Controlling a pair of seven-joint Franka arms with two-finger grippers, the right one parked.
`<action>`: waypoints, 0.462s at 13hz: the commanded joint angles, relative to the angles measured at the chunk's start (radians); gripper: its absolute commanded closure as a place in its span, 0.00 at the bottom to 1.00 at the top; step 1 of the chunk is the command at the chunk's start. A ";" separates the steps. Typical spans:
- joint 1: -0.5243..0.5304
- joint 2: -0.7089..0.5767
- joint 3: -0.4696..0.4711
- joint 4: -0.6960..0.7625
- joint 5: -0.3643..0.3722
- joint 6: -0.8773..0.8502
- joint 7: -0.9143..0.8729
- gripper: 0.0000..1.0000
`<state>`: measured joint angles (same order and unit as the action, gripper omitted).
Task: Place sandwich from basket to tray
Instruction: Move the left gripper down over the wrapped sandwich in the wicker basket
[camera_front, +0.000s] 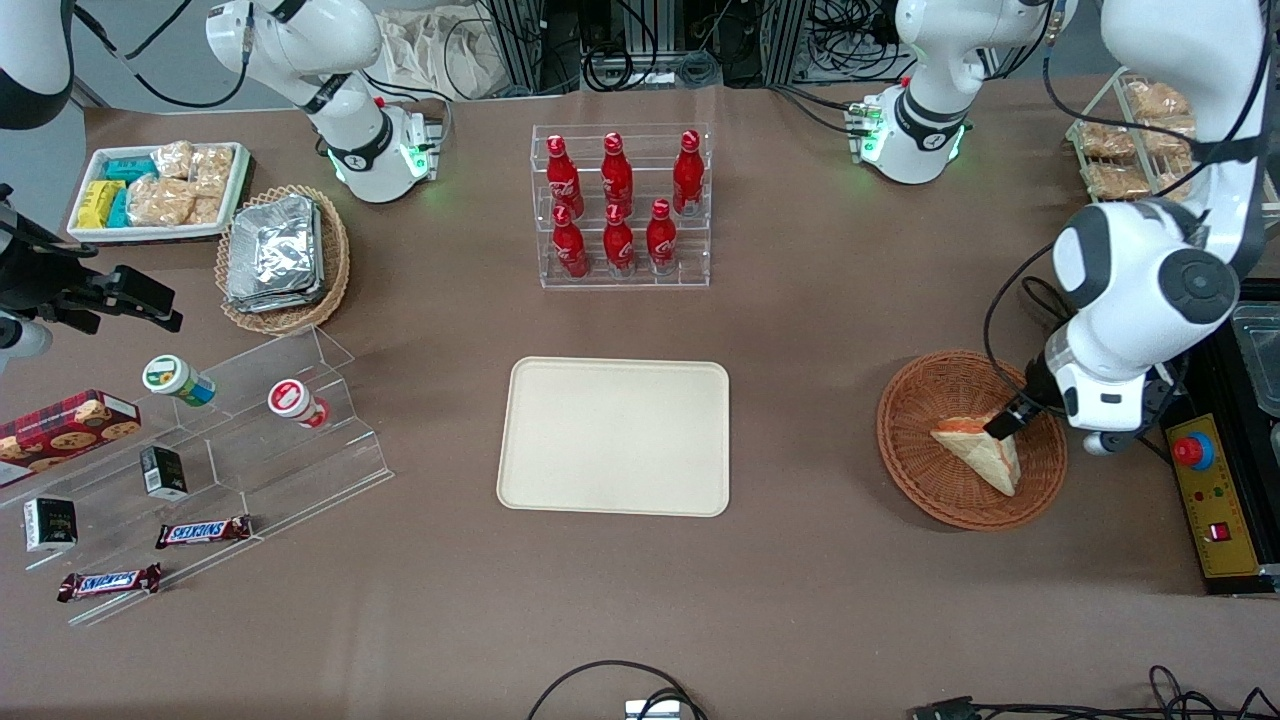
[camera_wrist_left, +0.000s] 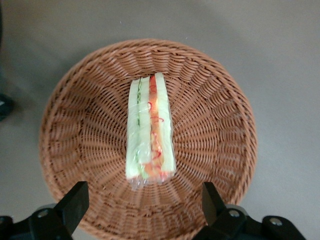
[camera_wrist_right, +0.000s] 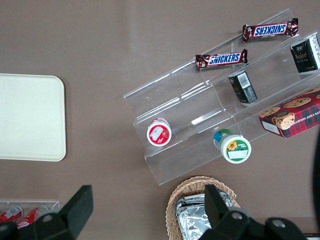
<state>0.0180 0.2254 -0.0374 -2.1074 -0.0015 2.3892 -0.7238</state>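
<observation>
Presently, one sandwich (camera_front: 985, 455), a triangular wedge of pale bread in clear film, lies inside the basket (camera_front: 915, 455), which is round, shallow, and of reddish-brown woven wicker. The wrist view shows the sandwich's (camera_wrist_left: 150, 132) cut edge, with green and orange-red filling layers. The gripper (camera_front: 1003, 424) moves high over the basket, still short of the sandwich, its two black fingers (camera_wrist_left: 74, 201) spread wide and not touching it. One tray (camera_front: 614, 436), flat, cream-beige plastic with rounded corners and a low rim, sits on the brown table (camera_front: 800, 600), well apart from the basket toward the parked arm's end. Six red bottles (camera_front: 618, 200) stand in a clear acrylic rack (camera_front: 700, 270), farther from the front camera than the tray. Two Snickers bars (camera_front: 203, 531) lie on a clear stepped stand (camera_front: 330, 440).
</observation>
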 joint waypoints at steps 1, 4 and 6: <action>0.002 0.095 -0.002 0.006 -0.006 0.108 -0.026 0.00; 0.002 0.153 -0.001 0.007 -0.006 0.174 -0.028 0.21; 0.007 0.144 -0.001 0.006 -0.005 0.166 -0.023 0.98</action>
<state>0.0186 0.3813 -0.0372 -2.1110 -0.0020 2.5594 -0.7382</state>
